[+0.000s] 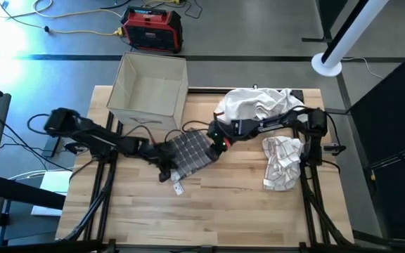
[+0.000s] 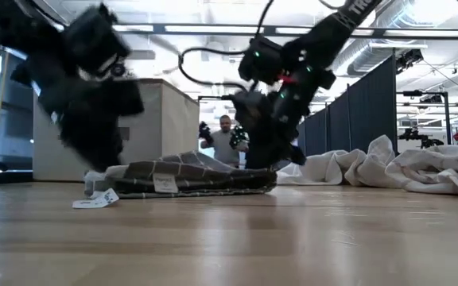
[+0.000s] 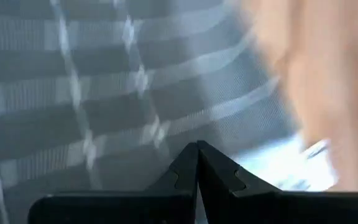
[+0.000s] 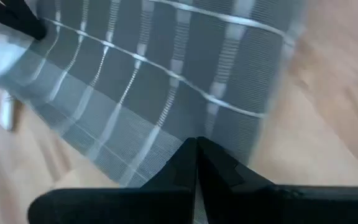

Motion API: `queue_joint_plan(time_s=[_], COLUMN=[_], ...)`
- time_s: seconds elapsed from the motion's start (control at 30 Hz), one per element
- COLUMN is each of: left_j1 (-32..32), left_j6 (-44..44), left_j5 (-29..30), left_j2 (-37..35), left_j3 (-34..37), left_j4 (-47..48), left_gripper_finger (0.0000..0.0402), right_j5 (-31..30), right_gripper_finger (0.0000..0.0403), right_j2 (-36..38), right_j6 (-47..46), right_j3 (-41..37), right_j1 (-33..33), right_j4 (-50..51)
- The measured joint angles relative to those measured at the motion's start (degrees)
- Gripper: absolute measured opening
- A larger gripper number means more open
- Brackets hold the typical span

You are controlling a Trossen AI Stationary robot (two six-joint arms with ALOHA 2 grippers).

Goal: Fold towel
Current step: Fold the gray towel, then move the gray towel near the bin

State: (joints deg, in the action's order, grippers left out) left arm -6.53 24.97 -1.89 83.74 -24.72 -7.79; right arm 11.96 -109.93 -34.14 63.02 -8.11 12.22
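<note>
A grey plaid towel (image 1: pixel 192 151) lies folded and flat on the wooden table (image 1: pixel 245 211), and its layers show stacked in the low view (image 2: pixel 193 179). A white tag (image 1: pixel 178 188) lies on the table at its near left corner. My left gripper (image 1: pixel 166 169) is shut at the towel's near left edge, and the plaid (image 3: pixel 104 93) fills its wrist view beyond the shut fingertips (image 3: pixel 197 149). At the towel's far right corner my right gripper (image 1: pixel 216 140) is shut, its fingertips (image 4: pixel 196 144) over the plaid (image 4: pixel 166 74). My left gripper is shut low over the towel's near left edge; whether its fingertips touch the cloth, I cannot tell. My right gripper is shut beside the towel's far right corner (image 2: pixel 265 176); whether it touches the cloth cannot be told either.
An open cardboard box (image 1: pixel 150 88) stands at the far left of the table. A heap of white towels (image 1: pixel 259 105) lies at the far right, and a crumpled white checked towel (image 1: pixel 281 163) lies to the right. A person (image 2: pixel 227 139) stands beyond the table.
</note>
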Motion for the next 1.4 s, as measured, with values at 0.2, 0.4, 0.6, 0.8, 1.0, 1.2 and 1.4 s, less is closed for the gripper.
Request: queue_joint_plan(time_s=[0.2,0.4,0.6,0.8,1.0,1.2,1.4], left_j1=[0.2,0.3,0.6,3.7,4.0,-0.5,-4.7], left_j6=[1.6,4.3,-3.5,-11.8,-9.0,-8.7,-14.4], left_j5=[-6.7,-6.1,4.9,5.7,3.8,-1.3,-3.8], left_j2=[1.9,-7.9,-13.0,-5.2,5.4,2.4,-8.1], left_j3=[0.0,-4.3,-8.3,-7.9,-7.9,-8.5,-7.9], left_j4=[0.1,9.3,11.9,0.1,2.2,21.1,41.6], left_gripper_finger=[0.0000,0.0000,0.0000,0.0000,0.0000,0.0000,0.0000], right_j5=[-0.8,-1.4,-2.6,-8.0,-8.5,-8.5,-8.9], right_gripper_finger=[0.0000,0.0000,0.0000,0.0000,0.0000,0.0000,0.0000], right_j2=[1.4,11.3,22.4,27.5,28.0,27.9,27.9], right_j6=[-1.3,2.6,5.2,12.3,15.2,16.5,18.1], right_j3=[-1.3,2.0,2.1,2.1,2.0,2.0,1.9], right_j1=[0.2,1.5,2.5,3.7,3.7,4.0,4.5], right_j4=[0.0,4.7,10.6,12.3,13.3,17.1,18.0])
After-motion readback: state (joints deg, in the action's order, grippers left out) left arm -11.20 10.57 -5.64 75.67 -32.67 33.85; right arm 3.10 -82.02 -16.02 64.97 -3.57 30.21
